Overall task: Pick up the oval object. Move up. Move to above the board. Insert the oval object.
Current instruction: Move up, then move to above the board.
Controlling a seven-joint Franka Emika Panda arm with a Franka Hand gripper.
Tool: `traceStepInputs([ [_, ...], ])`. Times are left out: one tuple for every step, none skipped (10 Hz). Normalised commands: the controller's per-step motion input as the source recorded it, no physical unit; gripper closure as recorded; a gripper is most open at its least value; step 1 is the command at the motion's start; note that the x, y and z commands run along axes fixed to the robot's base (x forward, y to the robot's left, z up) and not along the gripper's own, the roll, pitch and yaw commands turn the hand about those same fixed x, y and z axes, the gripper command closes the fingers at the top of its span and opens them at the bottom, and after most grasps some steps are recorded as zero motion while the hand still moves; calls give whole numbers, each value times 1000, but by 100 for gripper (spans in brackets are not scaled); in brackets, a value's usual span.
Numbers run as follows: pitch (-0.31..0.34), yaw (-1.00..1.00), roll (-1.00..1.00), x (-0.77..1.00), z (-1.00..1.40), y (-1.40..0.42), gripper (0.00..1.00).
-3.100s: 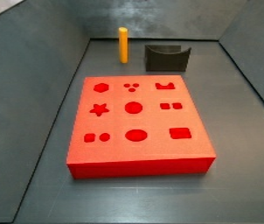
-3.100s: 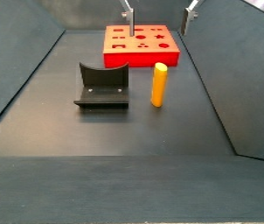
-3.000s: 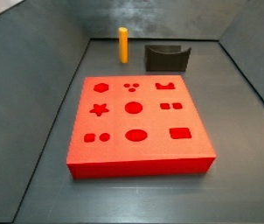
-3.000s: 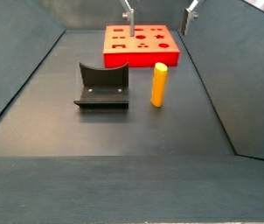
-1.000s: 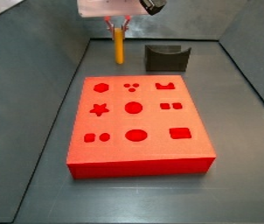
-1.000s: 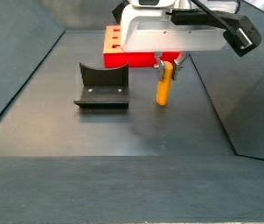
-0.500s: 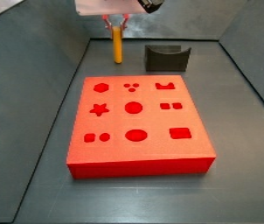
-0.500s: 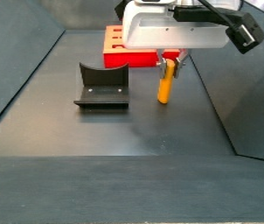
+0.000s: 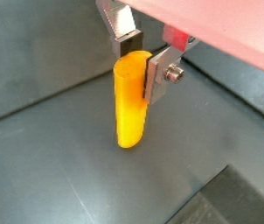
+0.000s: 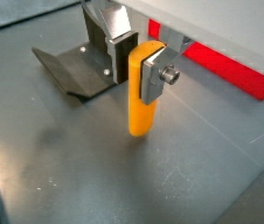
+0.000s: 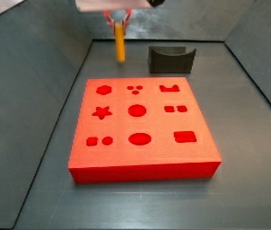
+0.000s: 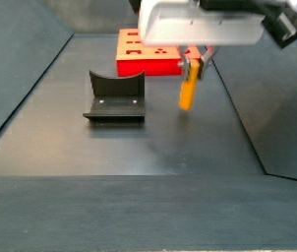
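Overall, the board (image 11: 141,128) lies flat in the middle of the floor, its shaped holes facing up and all unfilled; the oval hole (image 11: 139,138) sits in the row nearest the board's front edge in a side view. Next in size, the fixture (image 12: 114,96) stands on the floor beyond the board's far edge, clear of the arm. The tool (image 10: 135,64) hangs near the fixture, off the board's far edge, its silver fingers (image 9: 162,71) pinching the upper part of the oval object (image 9: 128,99). The oval object hangs upright, and both wrist views show its lower end free of the floor, with a shadow beneath it.

Judgement: pickup is complete and the lift is in hand. The next move calls for enough height to clear the board's top face, then travel to above the oval hole, with the peg's rounded section turned to match the hole before lowering.
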Motion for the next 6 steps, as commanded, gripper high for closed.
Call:
traceStepInputs([
  [54,-35,28,-20,474,52,100],
  [57,-32,40,-15,260,33,100],
  [-88,-115,42,293,1000,-82,100],
  [-46,-101,45,305,1000,-90,100],
  [-3,-86,44,283,1000,-82,100],
  [45,-59,47,247,1000,-68,100],
])
